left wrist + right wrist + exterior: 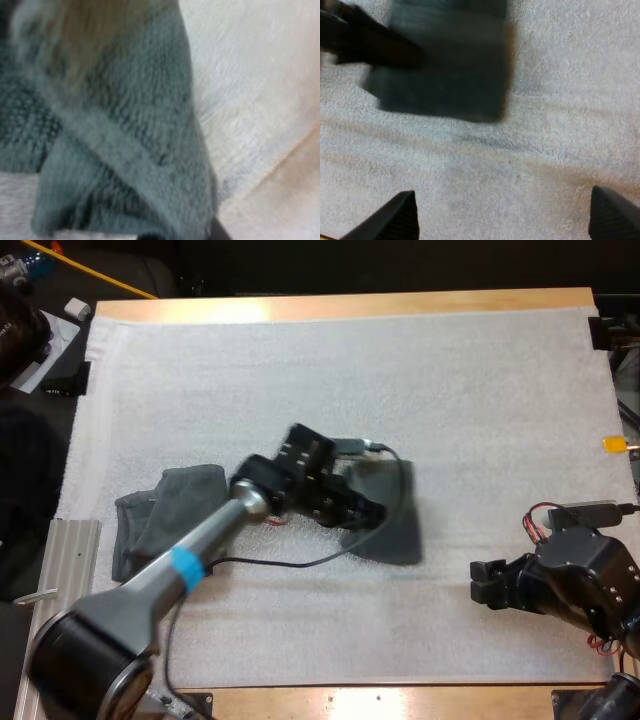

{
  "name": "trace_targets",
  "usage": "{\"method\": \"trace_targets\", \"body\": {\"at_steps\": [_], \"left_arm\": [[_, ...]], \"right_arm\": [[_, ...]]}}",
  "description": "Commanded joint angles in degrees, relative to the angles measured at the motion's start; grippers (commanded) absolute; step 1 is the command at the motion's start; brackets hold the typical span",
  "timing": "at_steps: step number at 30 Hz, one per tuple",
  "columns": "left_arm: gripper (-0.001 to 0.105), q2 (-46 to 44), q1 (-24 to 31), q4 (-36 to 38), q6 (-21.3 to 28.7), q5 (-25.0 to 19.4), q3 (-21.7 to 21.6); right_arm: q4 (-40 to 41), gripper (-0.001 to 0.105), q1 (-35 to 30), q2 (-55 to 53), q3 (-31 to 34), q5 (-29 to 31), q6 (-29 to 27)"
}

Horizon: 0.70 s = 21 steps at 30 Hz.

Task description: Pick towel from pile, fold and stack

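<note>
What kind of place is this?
Probably a robot lab workbench: a left arm and a right arm reach over a white mat on a wooden table, with grey-green towels.

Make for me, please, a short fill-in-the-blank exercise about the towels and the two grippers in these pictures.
1. The white mat holds ____ towels: a crumpled towel and a folded towel.
2. The left gripper is over the ____ towel.
3. The right gripper is ____, above bare mat and holding nothing.

Missing words: two; folded; open.
</note>
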Motion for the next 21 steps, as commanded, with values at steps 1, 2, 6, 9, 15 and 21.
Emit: {"method": "trace_targets", "body": {"at_steps": [1,2,6,9,15,21], "left_arm": [[0.0,-6.11,4.09,8.55,7.81,-3.53,-0.42],[0.0,-7.35,5.37,10.67,9.75,-4.43,-0.42],[0.0,-11.79,10.89,19.22,17.12,-9.94,-0.54],[0.0,-14.36,15.06,24.4,21.89,-15.25,-0.6],[0.0,-16.37,20.23,28.74,26.07,-21.69,-0.54],[0.0,-16.01,26.41,30.65,29.27,-24.92,-0.64]], "right_arm": [[0.51,0.067,0.0,-0.24,-0.13,0.1,-0.1],[0.57,0.067,-0.04,-0.28,-0.17,0.15,-0.18],[0.61,0.068,0.1,-0.38,-0.13,0.2,-0.2],[0.68,0.067,0.07,-0.31,-0.09,0.26,-0.13],[0.5,0.067,-0.06,-0.18,-0.26,0.26,-0.14],[0.67,0.068,-0.01,-0.34,-0.34,0.23,-0.31]]}}
